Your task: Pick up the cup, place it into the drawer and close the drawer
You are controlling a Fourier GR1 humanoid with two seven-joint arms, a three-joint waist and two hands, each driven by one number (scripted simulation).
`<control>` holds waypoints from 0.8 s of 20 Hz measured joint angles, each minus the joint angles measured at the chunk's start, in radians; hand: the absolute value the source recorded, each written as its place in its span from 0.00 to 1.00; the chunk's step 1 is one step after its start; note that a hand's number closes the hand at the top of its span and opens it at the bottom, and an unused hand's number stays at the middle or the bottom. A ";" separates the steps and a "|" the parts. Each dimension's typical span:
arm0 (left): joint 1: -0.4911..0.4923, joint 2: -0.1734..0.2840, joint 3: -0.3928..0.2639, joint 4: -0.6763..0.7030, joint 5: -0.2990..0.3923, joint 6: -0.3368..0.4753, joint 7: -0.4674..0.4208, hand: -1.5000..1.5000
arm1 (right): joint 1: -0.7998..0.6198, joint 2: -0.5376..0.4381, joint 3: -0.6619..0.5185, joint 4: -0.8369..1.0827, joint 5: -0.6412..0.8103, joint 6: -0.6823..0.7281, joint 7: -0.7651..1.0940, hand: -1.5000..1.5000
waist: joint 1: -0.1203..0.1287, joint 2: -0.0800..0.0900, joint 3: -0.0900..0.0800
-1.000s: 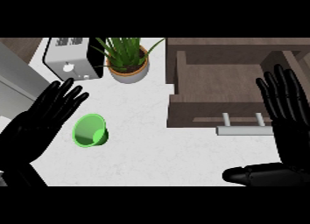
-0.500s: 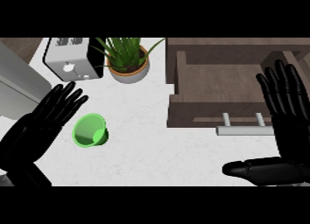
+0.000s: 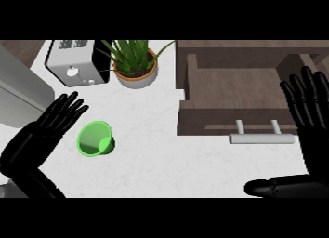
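Left hand (image 3: 47,130) is flat with straight fingers, grasping nothing, and sits at the left side of the white counter (image 3: 160,158); the green cup (image 3: 95,139) lies just to its right, close beside the fingertips but not clearly touching them. That is the relation the pick turns on: the cup is on its side, its open mouth facing the near-left (towards that palm) and its base pointing far-right, so its long axis runs on a diagonal across the counter.

Right hand (image 3: 315,109), also flat and released, stands over the right wall of the open wooden drawer (image 3: 229,83), well apart from the cup. Of the 2 hands the left is plainly the nearer, and I judge it the one to curl round the cup. The drawer, with its pale handle (image 3: 260,137) on the near face, lies to the cup's right, so the carry would go rightward and slightly far.
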 measured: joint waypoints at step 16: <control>-0.099 0.009 0.035 0.461 -0.324 -0.023 -0.376 0.00 | -0.018 -0.011 -0.032 0.041 -0.028 0.030 -0.021 0.00 | -0.002 0.001 0.000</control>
